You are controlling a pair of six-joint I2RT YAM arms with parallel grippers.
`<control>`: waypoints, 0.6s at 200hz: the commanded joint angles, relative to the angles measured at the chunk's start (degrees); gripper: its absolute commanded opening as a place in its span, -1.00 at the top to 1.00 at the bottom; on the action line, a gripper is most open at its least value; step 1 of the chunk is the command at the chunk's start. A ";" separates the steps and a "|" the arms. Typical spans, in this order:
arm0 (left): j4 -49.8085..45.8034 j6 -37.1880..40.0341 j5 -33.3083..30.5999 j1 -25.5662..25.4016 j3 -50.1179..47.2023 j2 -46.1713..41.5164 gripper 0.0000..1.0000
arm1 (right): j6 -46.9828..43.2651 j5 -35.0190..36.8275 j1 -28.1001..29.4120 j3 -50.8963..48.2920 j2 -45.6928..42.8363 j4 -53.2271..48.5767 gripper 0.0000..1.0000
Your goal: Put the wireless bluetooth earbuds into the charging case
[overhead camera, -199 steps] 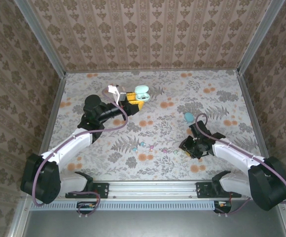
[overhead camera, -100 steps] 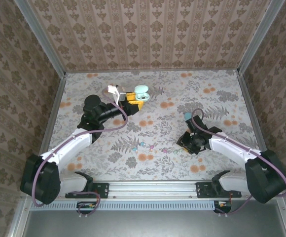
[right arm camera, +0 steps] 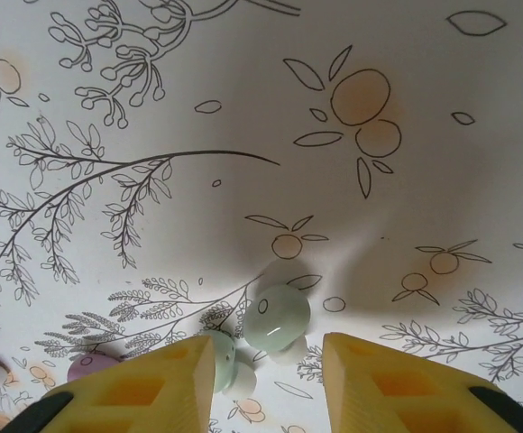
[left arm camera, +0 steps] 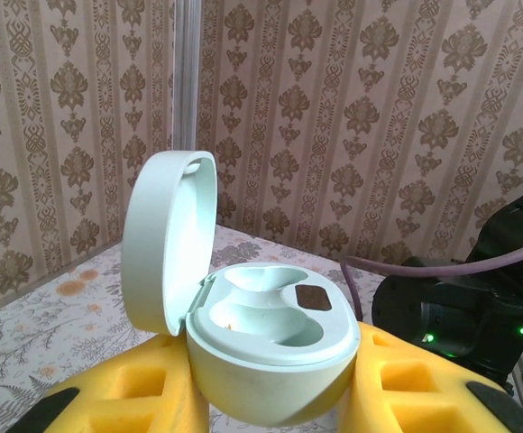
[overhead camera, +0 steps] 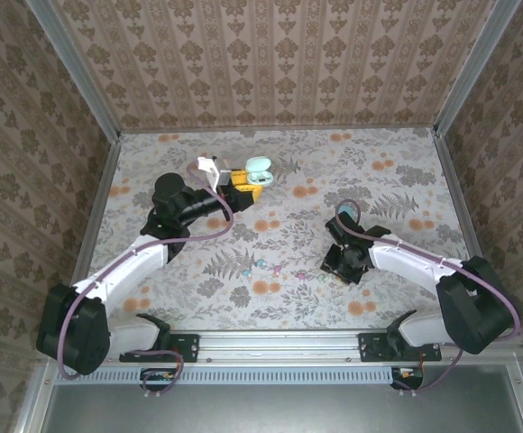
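Two mint-green earbuds (right arm camera: 278,316) lay close together, perhaps touching, on the table (right arm camera: 243,108), right between the spread yellow fingers (right arm camera: 153,383) of the right gripper (right arm camera: 266,365), which held nothing. A couple of pinkish buds (right arm camera: 92,366) sat just beside one finger. Well apart across the table, the left gripper (overhead camera: 243,185) pinched the charging case (left arm camera: 261,343) by its rounded lower shell and held it off the surface, with the lid (left arm camera: 167,244) standing open and both wells (left arm camera: 270,320) bare. The likeliest trouble was the pick itself. With the two green buds so near each other, closing the fingers could have trapped both at once. It could also have caught one off-centre, so that its smooth, rounded shell squirted out sideways and rolled among the others. A finger sweeping inward might likewise have shoved a pinkish bud along and scattered the cluster. Even a clean pinch would probably have left the bud at an arbitrary angle, and a shaped well would likely have refused it unless it was turned correctly. Pushing down into a case gripped only on its curved belly risked rocking or slipping it between the pads. An approach from the hinge side could have knocked the upright lid shut over the wells.
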 commanded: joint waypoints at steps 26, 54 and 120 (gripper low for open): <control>0.00 1.62 -0.30 0.44 0.07 -2.01 0.43 | 0.26 1.80 0.52 2.92 3.81 -0.92 0.26; -0.13 1.62 -0.44 0.46 -0.17 -2.19 0.43 | 0.03 1.82 0.89 3.78 5.32 -0.63 0.30; -0.54 1.79 -0.66 0.80 -0.53 -2.80 0.43 | -2.59 3.08 1.75 6.87 8.85 -3.61 0.42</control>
